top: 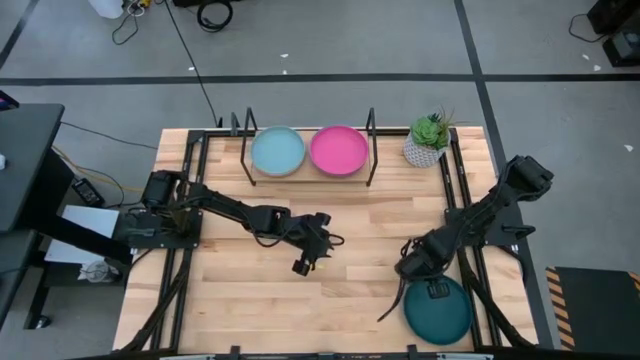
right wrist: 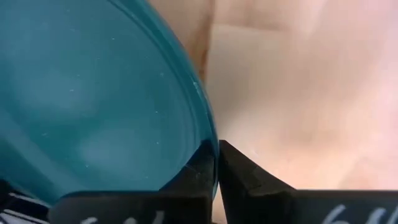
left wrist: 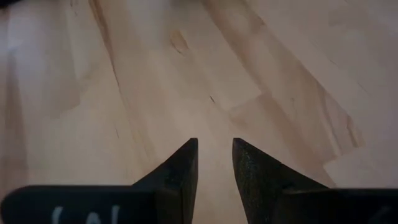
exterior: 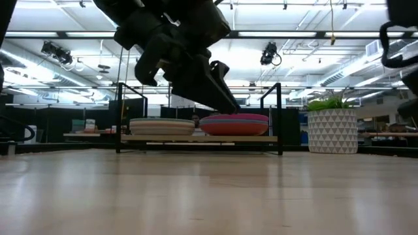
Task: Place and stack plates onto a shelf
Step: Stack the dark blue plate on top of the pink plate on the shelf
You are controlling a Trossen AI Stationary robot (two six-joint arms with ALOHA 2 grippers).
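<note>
The wooden shelf (top: 308, 178) stands at the table's far edge and bears two stacks of plates. One stack is topped by a light blue plate (top: 277, 152), the other by a magenta plate (top: 338, 150); both also show in the low view (exterior: 235, 124). The dark teal plate (top: 437, 312) is at the table's near right. My right gripper (top: 412, 268) is at the plate's far-left rim and shut on it (right wrist: 217, 155). My left gripper (top: 305, 262) hangs over bare wood at mid-table, fingers a little apart and empty (left wrist: 214, 146). My right gripper pinches the dark teal plate's rim (right wrist: 208, 134) between its two fingers, one on the plate's inner side and one on its outer side. It comes at the rim from the plate's far-left side, slanting down. Whether the plate is clear of the table, I cannot tell.
A small green plant in a white pot (top: 428, 142) stands just right of the shelf. The shelf's black metal uprights (top: 371, 145) rise at both ends. Bare wood lies between the shelf and the grippers.
</note>
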